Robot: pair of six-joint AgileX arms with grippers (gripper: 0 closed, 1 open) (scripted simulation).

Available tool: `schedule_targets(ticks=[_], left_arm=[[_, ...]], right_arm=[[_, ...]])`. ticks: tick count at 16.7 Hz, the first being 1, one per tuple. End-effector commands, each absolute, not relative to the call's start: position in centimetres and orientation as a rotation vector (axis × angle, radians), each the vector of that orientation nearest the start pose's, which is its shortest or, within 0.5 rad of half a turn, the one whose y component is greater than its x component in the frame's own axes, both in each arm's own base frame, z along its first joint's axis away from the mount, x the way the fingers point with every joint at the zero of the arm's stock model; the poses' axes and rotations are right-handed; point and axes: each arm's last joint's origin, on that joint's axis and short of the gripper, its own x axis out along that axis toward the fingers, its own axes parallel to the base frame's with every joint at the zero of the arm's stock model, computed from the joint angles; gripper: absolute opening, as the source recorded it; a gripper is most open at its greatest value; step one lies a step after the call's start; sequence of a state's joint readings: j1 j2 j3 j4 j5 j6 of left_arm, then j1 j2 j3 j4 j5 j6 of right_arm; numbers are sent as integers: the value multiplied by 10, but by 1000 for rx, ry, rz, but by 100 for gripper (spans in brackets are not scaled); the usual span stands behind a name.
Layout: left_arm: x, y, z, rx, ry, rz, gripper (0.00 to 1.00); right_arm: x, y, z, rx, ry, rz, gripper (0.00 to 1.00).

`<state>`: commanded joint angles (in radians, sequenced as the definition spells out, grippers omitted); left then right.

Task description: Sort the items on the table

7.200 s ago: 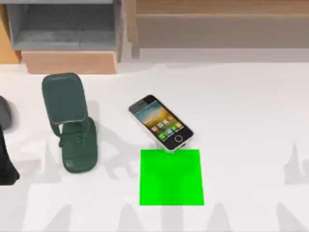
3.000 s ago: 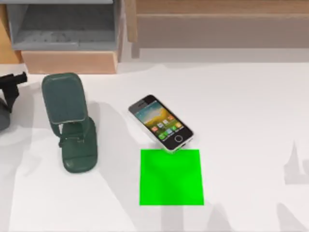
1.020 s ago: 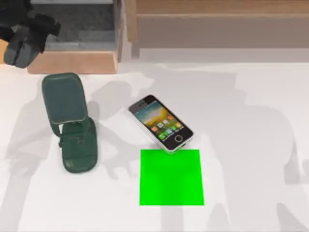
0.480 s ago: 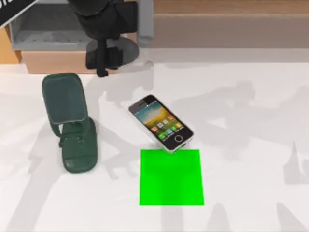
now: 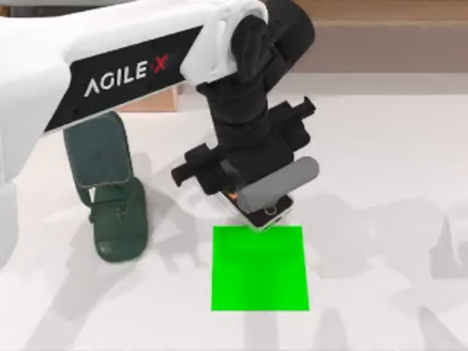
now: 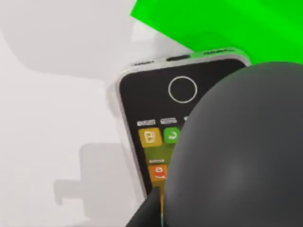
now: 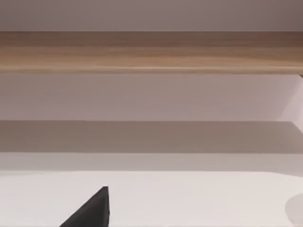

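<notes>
White tabletop across most of the top view, with wooden shelving along the upper edge.

Left arm reaching in from the upper left of the frame, marked AGILEX, ending over the centre. Left gripper clamped on the dark grey mouse, fingers closed against its sides, carried just above the smartphone (contact between the two cannot be told). Mouse seen close in the left wrist view as a rounded dark bulk covering part of the phone's screen.

One mouse, one smartphone, one dark green phone stand, one bright green square.

Long axis of the mouse running from lower left to upper right in the top view, at centre frame. Long axis of the phone running diagonally from upper left to lower right, home-button end toward the lower right, that end just at the green square's upper edge. Stand at the left of the frame, well apart from the phone.

Right gripper: a dark finger tip at the lower edge of the right wrist view, facing the shelving; spread of its fingers cannot be told.
</notes>
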<state>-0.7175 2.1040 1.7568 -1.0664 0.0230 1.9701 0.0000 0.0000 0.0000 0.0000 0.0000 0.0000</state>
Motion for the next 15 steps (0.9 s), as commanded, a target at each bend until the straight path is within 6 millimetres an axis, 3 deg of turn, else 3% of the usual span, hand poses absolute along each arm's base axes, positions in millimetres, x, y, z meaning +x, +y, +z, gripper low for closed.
schedule_targets(ticks=[3,6,15], left_arm=[[298,-292,172,-2376,-135,2308,0],[279,-299,150,-2224,3,2248,0],[275,-299,142,-2188,36,2233,0]], right_arm=[[106,-1,160,0,0,0,100],[106,-1,160,0,0,0,100],[106,-1,160,0,0,0,100]])
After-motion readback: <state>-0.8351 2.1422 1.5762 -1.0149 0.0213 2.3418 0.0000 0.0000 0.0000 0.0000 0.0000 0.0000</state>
